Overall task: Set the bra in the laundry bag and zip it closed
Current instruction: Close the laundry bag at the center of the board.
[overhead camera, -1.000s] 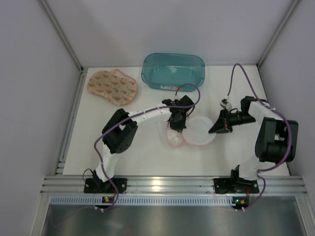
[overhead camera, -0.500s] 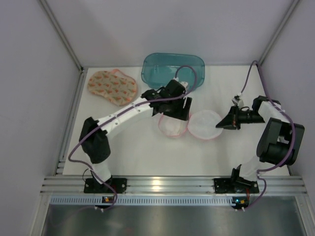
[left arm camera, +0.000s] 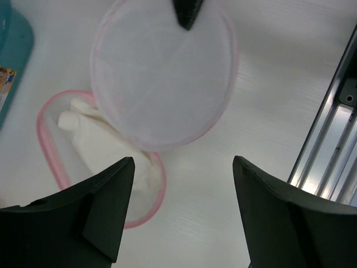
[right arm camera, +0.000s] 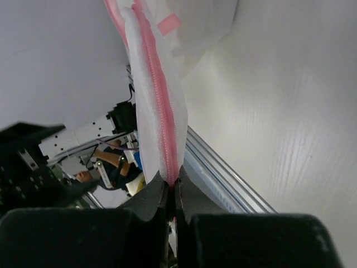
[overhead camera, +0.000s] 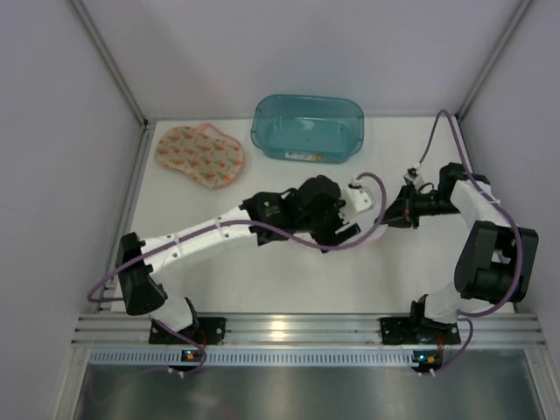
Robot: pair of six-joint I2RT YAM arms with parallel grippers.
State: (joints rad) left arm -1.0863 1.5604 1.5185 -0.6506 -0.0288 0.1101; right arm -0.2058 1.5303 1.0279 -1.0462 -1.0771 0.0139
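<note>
The bra (left arm camera: pixel 100 142) is tucked in the bottom half of the bag (left arm camera: pixel 162 72). The bag's pink zip (right arm camera: pixel 160 106) is pinched by the right gripper (right arm camera: pixel 173 187). The left gripper (left arm camera: pixel 183 164) is held spread above it. The bra could be spilled if the zip is tugged hard.

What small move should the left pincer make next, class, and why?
Probably lower the open left pincer onto the pink lower rim of the laundry bag to steady it. The bra appears to lie inside that half, and the shut right pincer grips the raised half's zipper, so closing could follow.
</note>
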